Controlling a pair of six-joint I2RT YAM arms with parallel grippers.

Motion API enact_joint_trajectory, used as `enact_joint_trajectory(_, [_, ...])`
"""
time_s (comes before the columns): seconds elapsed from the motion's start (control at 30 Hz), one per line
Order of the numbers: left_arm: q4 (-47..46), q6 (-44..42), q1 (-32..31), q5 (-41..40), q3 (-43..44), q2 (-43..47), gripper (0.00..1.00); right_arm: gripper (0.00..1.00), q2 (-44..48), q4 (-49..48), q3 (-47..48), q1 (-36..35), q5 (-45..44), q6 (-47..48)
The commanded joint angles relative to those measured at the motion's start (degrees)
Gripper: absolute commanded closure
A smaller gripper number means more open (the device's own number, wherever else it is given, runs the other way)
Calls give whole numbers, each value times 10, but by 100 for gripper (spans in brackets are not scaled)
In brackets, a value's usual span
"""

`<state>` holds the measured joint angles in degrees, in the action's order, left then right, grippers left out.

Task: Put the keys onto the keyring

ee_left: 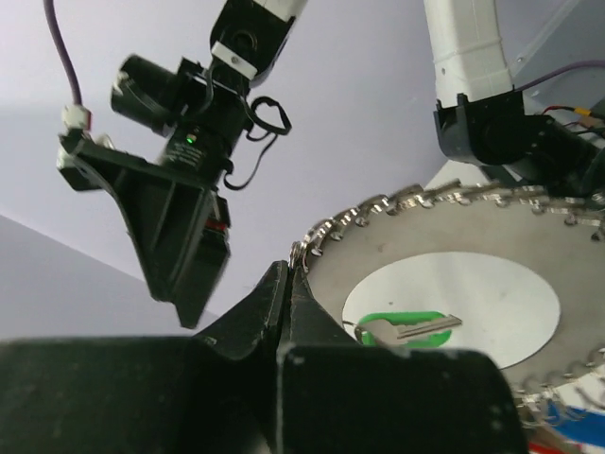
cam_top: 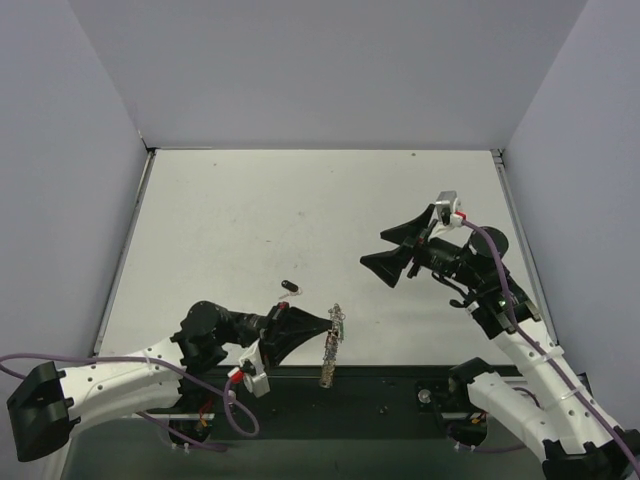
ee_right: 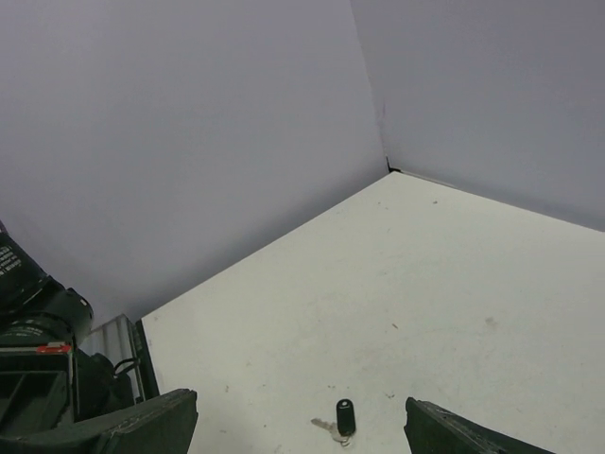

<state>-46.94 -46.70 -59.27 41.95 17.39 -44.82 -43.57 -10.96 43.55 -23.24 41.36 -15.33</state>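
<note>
Two robot arms reached over a white table [cam_top: 300, 200], one gripping a keyring.
The right gripper [cam_top: 378, 255] hung wide open above the table, holding nothing. The left gripper [cam_top: 333, 319] was clamped on the rim of the silvery keyring [cam_top: 330, 352] near the front edge. A green-headed key [ee_left: 408, 328] showed through its hole, and a dark-headed key [cam_top: 290, 288] lay on the table.

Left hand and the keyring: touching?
Touching. The left wrist view shows the left hand shut, its fingers pinching the bumpy rim of the keyring, with no gap visible.
</note>
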Motion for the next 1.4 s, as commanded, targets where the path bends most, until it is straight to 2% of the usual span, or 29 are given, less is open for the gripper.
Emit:
enact_joint_trajectory(0.0, [-86,-90,-5,25,19,-4,100,8,-12,-40,-2,8,14,17])
enact_joint_trajectory(0.2, [-89,-96,-5,48,35,-16,100,7,-23,-42,-7,14,18,20])
enact_joint_trajectory(0.47, [-90,-87,-6,39,43,-24,100,7,-30,-48,-8,20,26,20])
enact_joint_trajectory(0.53, [-92,-48,-5,16,50,-22,100,7,-30,-49,-8,21,28,19])
enact_joint_trajectory(0.6, [-81,52,-4,-40,67,-16,100,7,-28,-48,-7,22,31,19])
enact_joint_trajectory(0.67, [7,85,-4,-58,106,-7,100,7,-26,-47,-6,21,36,18])
enact_joint_trajectory(0.77, [85,167,-4,-124,164,-10,100,7,-20,-41,-3,21,42,18])
enact_joint_trajectory(0.8, [99,222,-4,-167,176,-14,100,7,-17,-37,-2,21,43,17])
enact_joint_trajectory(0.93, [173,343,0,-258,224,-21,100,7,-2,-30,4,22,55,10])
enact_joint_trajectory(0.97, [190,398,4,-281,248,-24,100,7,2,-28,6,21,61,4])
enact_joint_trajectory(1.0, [235,423,8,-318,265,-32,100,7,10,-27,12,21,64,2])
enact_joint_trajectory(1.07, [291,502,31,-336,301,-46,100,7,18,-23,20,20,71,-2])
enact_joint_trajectory(1.1, [341,524,43,-317,340,-64,100,7,23,-22,25,21,83,-1])
enact_joint_trajectory(1.2, [383,613,113,-205,390,-104,100,7,23,-20,50,21,114,-7])
enact_joint_trajectory(1.27, [371,676,141,-118,398,-123,100,8,14,-38,65,19,130,-17])
enact_joint_trajectory(1.37, [287,741,176,-53,376,-125,100,9,7,-84,67,18,154,-50])
